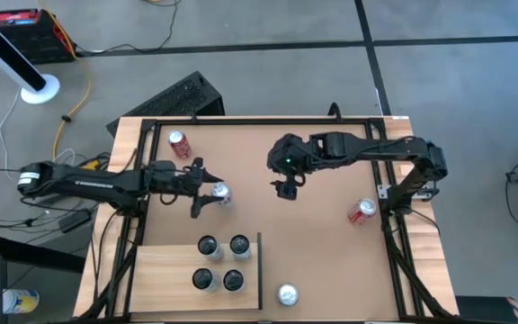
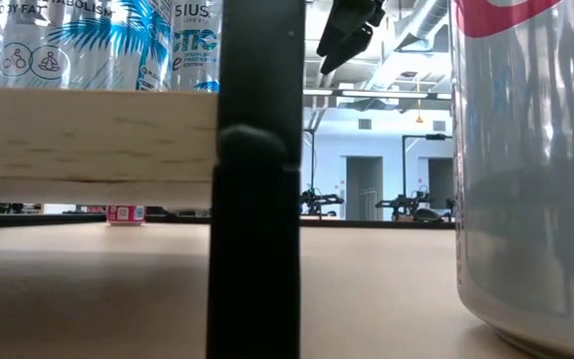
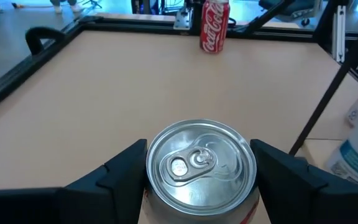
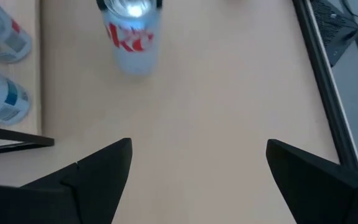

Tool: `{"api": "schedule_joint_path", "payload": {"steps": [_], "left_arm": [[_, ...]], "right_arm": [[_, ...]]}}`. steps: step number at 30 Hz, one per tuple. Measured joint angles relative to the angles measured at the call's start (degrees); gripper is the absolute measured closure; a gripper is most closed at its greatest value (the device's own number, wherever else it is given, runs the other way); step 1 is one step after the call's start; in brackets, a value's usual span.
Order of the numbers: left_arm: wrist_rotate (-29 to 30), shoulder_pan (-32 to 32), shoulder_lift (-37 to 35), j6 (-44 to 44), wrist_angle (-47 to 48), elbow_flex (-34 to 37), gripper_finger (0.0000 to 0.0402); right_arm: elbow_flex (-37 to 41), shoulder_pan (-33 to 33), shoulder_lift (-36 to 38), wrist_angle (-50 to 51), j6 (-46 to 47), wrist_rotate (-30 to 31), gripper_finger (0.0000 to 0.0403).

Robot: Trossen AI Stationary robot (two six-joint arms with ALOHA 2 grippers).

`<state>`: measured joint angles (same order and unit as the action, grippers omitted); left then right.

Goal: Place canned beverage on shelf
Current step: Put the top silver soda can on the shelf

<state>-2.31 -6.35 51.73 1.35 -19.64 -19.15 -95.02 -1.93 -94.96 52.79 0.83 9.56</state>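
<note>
The table [image 1: 313, 243] is carrying the pale wood shelf [image 1: 165, 270], where four cans are already standing. The left gripper [image 1: 207, 194] is bracketing a silver Diet Coke can [image 1: 221, 192], fingers alongside, but firm contact I cannot tell. A loose grip risks slipping, or bumping shelved cans. The right gripper [image 1: 285, 190] is hovering open mid-table.

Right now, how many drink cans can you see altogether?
8. Four stand on the shelf. One silver can sits between the left gripper's fingers. Red cans lie top left and right. Another silver can stands beside the shelf's rail.
</note>
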Motion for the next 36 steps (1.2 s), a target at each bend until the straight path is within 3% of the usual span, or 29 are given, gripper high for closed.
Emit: {"api": "schedule_joint_path", "payload": {"steps": [10, 17, 27, 36], "left_arm": [[0.13, 0.41, -15.85, -1.79, 26.32, -8.61, 0.0170], [-0.40, 6.05, -23.64, 2.11, 44.81, -13.86, 0.0170], [-0.71, 24.98, -28.75, 11.07, 48.28, -13.91, 0.0170], [14.44, 49.37, -21.33, 18.77, 42.99, -13.88, 0.0170]], "right_arm": [[0.00, 1.68, 0.00, -0.06, 2.29, 1.74, 0.0010], [0.00, 2.09, 0.00, -0.12, 4.88, 2.73, 0.0010], [0.00, 2.23, 0.00, -1.37, 9.52, 2.78, 0.0010], [0.00, 2.31, 0.00, -1.50, 12.44, 2.78, 0.0010]]}}
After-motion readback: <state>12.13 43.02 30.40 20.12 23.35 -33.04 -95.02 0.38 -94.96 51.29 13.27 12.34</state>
